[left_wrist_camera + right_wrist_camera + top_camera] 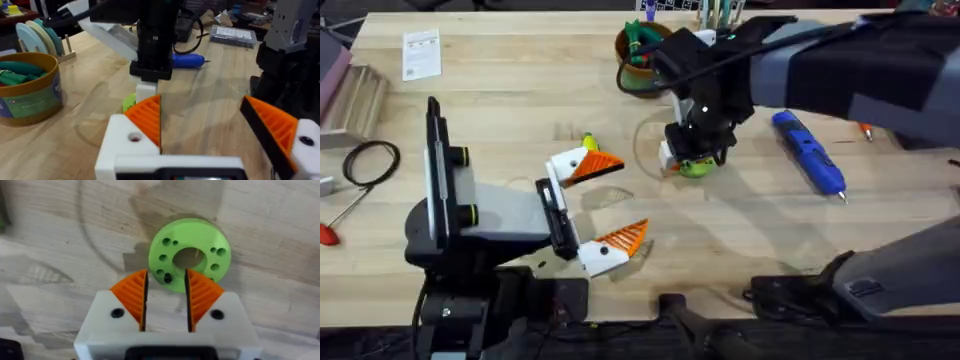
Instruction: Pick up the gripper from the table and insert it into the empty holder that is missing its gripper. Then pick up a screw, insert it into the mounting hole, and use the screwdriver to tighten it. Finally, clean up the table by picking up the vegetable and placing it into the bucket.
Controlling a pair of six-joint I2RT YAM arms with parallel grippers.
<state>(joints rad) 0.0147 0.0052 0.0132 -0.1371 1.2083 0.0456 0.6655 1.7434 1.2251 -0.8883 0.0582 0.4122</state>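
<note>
The right claw (166,302) is hovering straight over the green disc (190,255), pads narrowly apart, gripping nothing. A black screw (168,278) is sitting on the disc just ahead of the fingertips, almost between them.

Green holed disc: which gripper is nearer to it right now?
Right. The right gripper hangs directly over the green disc, fingers at its edge. The left gripper sits apart, on its own side of the table.
</note>
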